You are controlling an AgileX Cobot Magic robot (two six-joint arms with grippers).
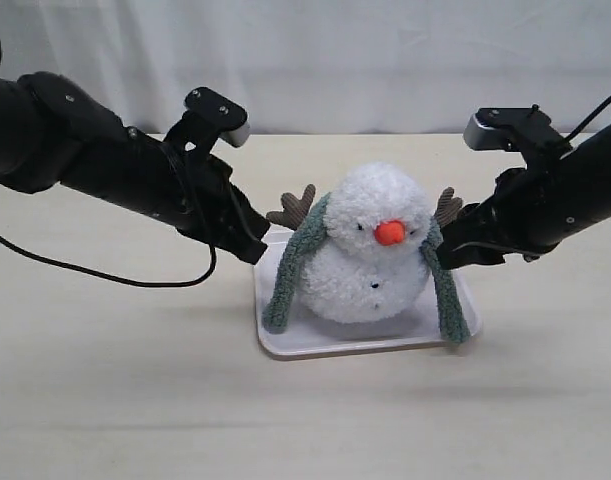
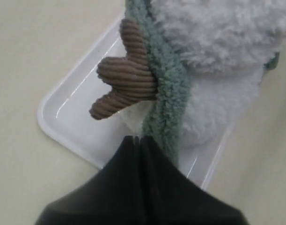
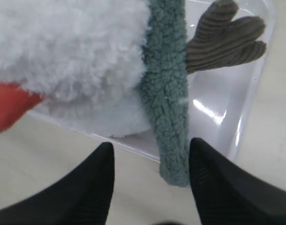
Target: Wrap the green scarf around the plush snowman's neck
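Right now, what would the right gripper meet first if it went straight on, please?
Probably the scarf, hanging between the right gripper's open jaws, with the snowman beside it.

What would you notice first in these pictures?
A fluffy white plush snowman with an orange nose sits in a white tray in the middle. A green scarf hangs down both its sides. The black left arm and right arm reach in from either side.

Before me the plush snowman [image 1: 370, 270] sits upright; the green scarf [image 1: 288, 270] lies behind its neck, both ends hanging at its sides
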